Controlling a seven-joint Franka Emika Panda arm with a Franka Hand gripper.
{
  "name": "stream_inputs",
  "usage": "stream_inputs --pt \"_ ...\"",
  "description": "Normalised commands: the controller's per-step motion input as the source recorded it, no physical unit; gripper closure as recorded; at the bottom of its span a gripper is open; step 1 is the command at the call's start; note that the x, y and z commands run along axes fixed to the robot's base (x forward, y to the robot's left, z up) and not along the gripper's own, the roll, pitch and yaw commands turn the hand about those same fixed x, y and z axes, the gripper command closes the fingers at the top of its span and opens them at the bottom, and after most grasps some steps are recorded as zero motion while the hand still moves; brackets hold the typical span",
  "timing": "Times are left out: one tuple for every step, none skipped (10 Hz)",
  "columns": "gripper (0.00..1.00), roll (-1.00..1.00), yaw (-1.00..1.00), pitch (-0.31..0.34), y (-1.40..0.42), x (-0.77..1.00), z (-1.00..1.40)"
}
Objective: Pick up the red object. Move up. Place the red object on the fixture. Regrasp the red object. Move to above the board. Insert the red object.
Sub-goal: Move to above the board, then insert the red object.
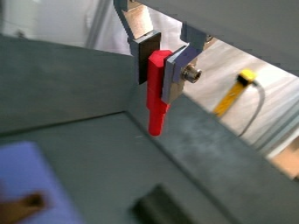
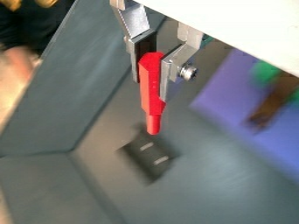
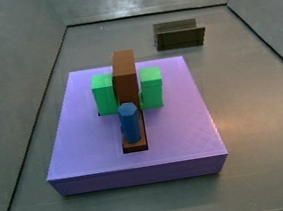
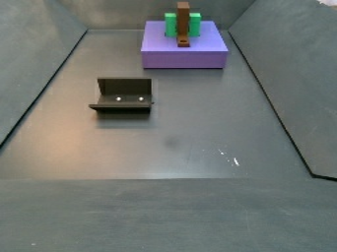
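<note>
In both wrist views my gripper (image 1: 159,73) (image 2: 156,72) is shut on the red object (image 1: 156,98) (image 2: 151,94). The peg hangs tilted from the jaws, its thinner end pointing down, high above the grey floor. The dark L-shaped fixture (image 2: 155,156) lies on the floor beyond the peg's lower tip; both side views show it too (image 3: 181,34) (image 4: 122,95). The purple board (image 3: 134,129) (image 4: 184,51) carries green blocks (image 3: 106,93), a brown bar (image 3: 126,75) and a blue peg (image 3: 129,122). Neither the gripper nor the red object shows in the side views.
Sloping grey tray walls (image 4: 39,89) enclose the floor on all sides. A yellow-handled item (image 1: 237,89) lies outside the tray wall. A patch of the board (image 2: 233,96) shows off to one side of the gripper.
</note>
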Motion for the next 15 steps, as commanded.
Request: stream_inputs --pt "1.00 -1.00 -0.14 0.187 -1.40 -1.04 0.29" --pt "1.00 -1.00 -0.13 0.191 -0.58 -0.46 0.12" --pt "1.00 -1.00 -0.12 0.188 -0.31 -0.26 0.06" --pt "1.00 -1.00 -0.09 0.186 -0.04 -0.06 0.01" --pt "1.00 -1.00 -0.08 0.172 0.01 -0.04 0.01" --pt "1.00 -0.98 -0.06 0.144 0.04 -0.04 -0.02" --pt "1.00 -0.68 -0.03 0.074 0.04 -0.04 0.01" --pt "1.00 -0.45 -0.01 0.028 0.03 -0.04 0.00" --pt "1.00 -0.29 -0.01 0.003 0.02 -0.04 -0.01" --pt "1.00 -0.07 0.03 -0.136 0.34 0.00 -0.78" --pt "1.00 0.14 0.08 -0.139 0.29 -0.07 -0.84" --pt "1.00 0.12 0.07 -0.146 0.32 -0.05 -0.86" --pt "1.00 -0.08 0.11 -0.170 0.37 -0.03 -0.84" --pt "1.00 -0.10 0.10 -0.166 0.34 -0.05 -0.82" --pt "1.00 -0.12 0.10 -0.166 0.31 -0.04 -0.78"
